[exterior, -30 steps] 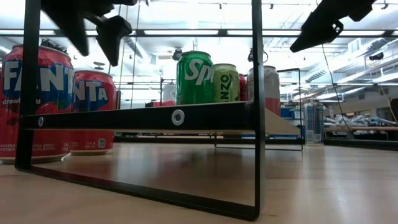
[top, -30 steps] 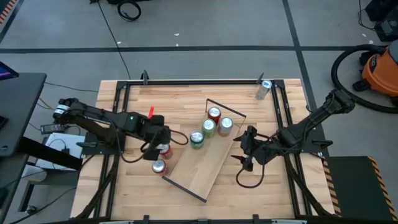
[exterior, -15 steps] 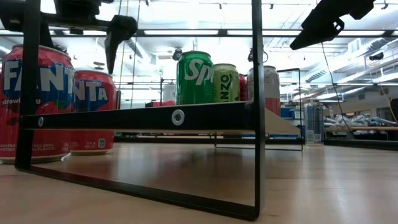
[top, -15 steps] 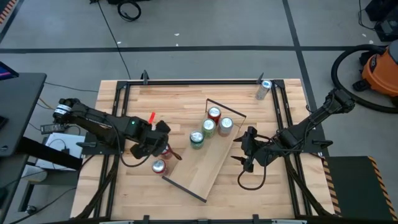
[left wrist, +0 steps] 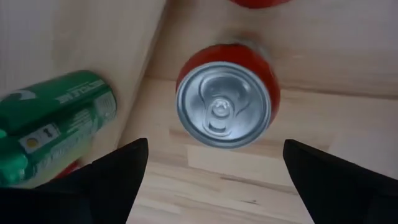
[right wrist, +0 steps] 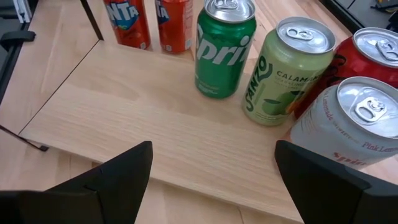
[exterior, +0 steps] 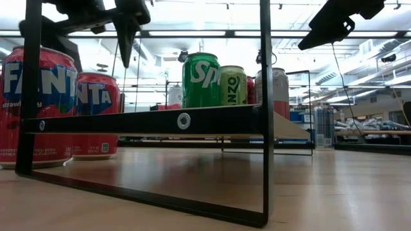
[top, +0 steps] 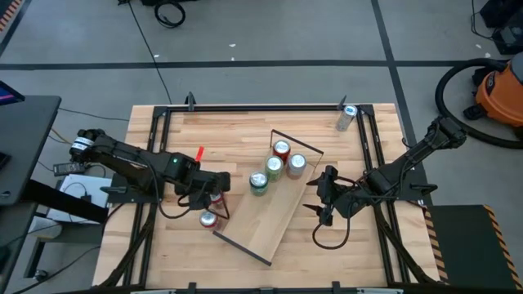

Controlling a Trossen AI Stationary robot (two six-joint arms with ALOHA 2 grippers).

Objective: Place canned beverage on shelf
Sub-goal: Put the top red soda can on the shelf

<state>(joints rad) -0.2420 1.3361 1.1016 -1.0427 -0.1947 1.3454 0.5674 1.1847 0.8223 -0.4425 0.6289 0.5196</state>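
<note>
Fanta cans (top: 209, 218), two red ones, stand on the tabletop at centre-left of the high view, just beside the shelf's (top: 265, 216) lower-left end. The left gripper (left wrist: 214, 158) hovers directly above one of them, fingers spread wide and holding nothing. On the shelf stand four cans in a cluster: a green Sprite can (right wrist: 222, 48), a lime-green can (right wrist: 288, 70), a red can (top: 281, 149) and a pale can (right wrist: 352, 124), seemingly touching. The right gripper (top: 320, 202) waits at the shelf's right edge, fingers parted and empty.
</note>
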